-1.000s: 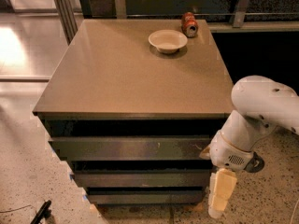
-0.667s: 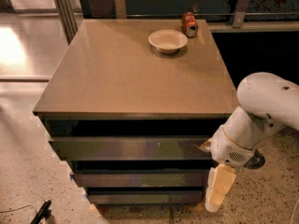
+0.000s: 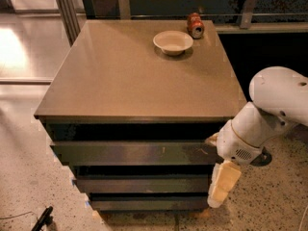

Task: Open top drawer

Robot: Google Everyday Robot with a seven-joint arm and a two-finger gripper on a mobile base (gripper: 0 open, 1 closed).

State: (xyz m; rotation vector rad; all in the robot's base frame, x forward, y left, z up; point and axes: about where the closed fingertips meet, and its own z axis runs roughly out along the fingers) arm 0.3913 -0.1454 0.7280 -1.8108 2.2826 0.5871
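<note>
The top drawer (image 3: 134,153) is the widest of three dark grey-brown flat fronts, just under the tan tabletop (image 3: 130,76) of the cabinet. It has a few pale scratches near its right end. My gripper (image 3: 219,181), pale yellow on a white wrist, is at the right end of the top drawer front. It hangs down past the second drawer (image 3: 139,183). The white arm (image 3: 279,100) comes in from the right. The bottom drawer (image 3: 144,204) sits lowest.
A cream bowl (image 3: 173,42) and a red can (image 3: 195,25) lying on its side sit at the back of the tabletop. A black object (image 3: 42,219) lies on the speckled floor at the lower left. A dark counter runs behind the cabinet.
The gripper has shifted slightly left and up along the right end of the drawers, and the arm's white elbow has moved a little right. The drawers have not visibly moved.
</note>
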